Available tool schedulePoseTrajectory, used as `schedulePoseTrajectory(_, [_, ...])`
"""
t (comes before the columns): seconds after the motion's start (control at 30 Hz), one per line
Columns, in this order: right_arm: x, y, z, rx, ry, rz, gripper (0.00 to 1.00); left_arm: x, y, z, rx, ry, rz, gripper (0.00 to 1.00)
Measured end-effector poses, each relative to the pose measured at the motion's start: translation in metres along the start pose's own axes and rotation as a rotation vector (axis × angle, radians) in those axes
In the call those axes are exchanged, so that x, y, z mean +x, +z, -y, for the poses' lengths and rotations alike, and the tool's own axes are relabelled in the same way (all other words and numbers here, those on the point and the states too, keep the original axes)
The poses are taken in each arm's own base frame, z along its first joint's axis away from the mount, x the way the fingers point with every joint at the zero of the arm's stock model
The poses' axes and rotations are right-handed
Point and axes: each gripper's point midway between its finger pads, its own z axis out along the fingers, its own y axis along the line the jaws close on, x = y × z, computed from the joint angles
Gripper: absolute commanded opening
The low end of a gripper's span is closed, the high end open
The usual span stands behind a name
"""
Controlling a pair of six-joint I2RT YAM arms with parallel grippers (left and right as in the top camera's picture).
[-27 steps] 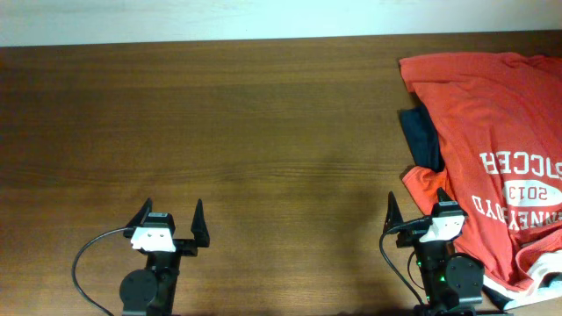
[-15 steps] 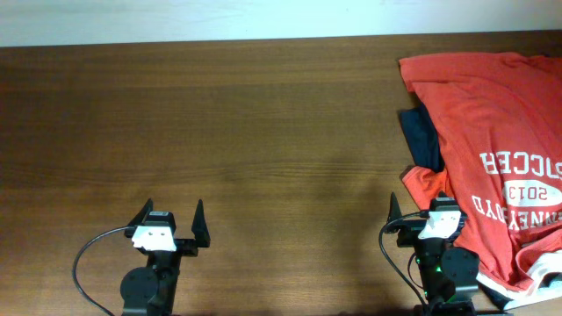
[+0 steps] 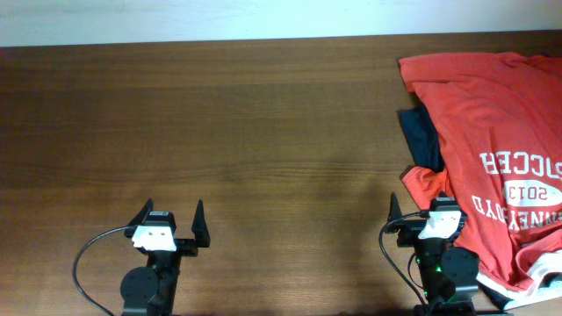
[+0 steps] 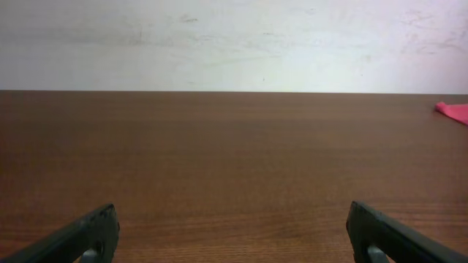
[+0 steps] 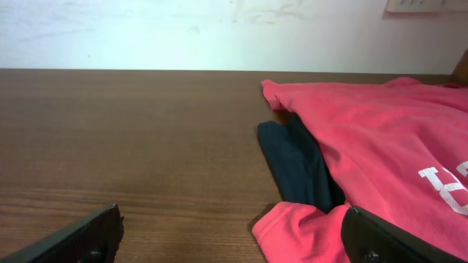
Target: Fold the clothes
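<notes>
Seen from overhead, the left tool (image 3: 173, 207) sits low at about 7 o'clock on the dark brown wooden tabletop (image 3: 246, 123). Its two black fingers are spread wide with nothing between them, and its own camera shows only bare wood ahead. The right tool (image 3: 419, 209) sits at about 5 o'clock, its fingers also spread wide and gripping nothing. Its right finger stands at the near edge of the cloth, and whether it touches the fabric cannot be told. From that tool, at roughly 1 to 3 o'clock, lies the orange-red short-sleeved cotton T-shirt (image 3: 500, 114). It is a loose, rumpled heap against the tabletop's 3 o'clock edge, and its white block lettering reads upside down from this view. A hem or sleeve is curled just in front of the right tool in the right wrist view. A dark navy garment (image 3: 421, 140) pokes out from under the shirt's 9 o'clock side, and a white garment (image 3: 546, 263) shows at the heap's 5 o'clock corner. No fold appears to have been made and the T-shirt is not laid flat. It seems the whole job remains: taking hold of the shirt, drawing it clear of the other clothes onto open wood, spreading it, then folding.
</notes>
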Motion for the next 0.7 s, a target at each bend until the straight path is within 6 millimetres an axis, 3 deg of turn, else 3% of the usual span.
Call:
schedulePoseTrajectory(0.27, [0.003,-0.001,-0.005,-0.030,0.097,-0.043,0.99,0.000,0.000,0.005,0.027,-0.001,-0.001,0.99])
schedulePoseTrajectory(0.33, [-0.013,-0.003,-0.006,-0.031,0.106,-0.083,0.99,0.004,-0.001,0.007,0.040,-0.016,-0.032,0.99])
schedulePoseTrajectory(0.4, [-0.036,-0.004,-0.006,-0.025,0.105,-0.202,0.99,0.005,-0.001,0.009,0.047,-0.021,-0.110,0.99])
schedulePoseTrajectory(0.47, [-0.045,-0.004,-0.006,-0.021,0.103,-0.327,0.99,-0.008,0.002,0.010,0.044,-0.023,-0.167,0.99])
schedulePoseTrajectory(0.5, [-0.057,0.001,-0.007,-0.018,0.102,-0.380,0.99,-0.025,0.010,0.011,0.043,-0.025,-0.218,0.99])
schedulePoseTrajectory(0.6, [-0.059,-0.005,-0.007,-0.005,0.096,-0.671,0.99,-0.026,0.018,0.012,0.034,-0.030,-0.438,0.99])
schedulePoseTrajectory(0.7, [-0.071,0.009,-0.010,-0.013,0.100,-0.749,0.93,-0.029,0.024,0.016,0.044,-0.041,-0.604,0.99])
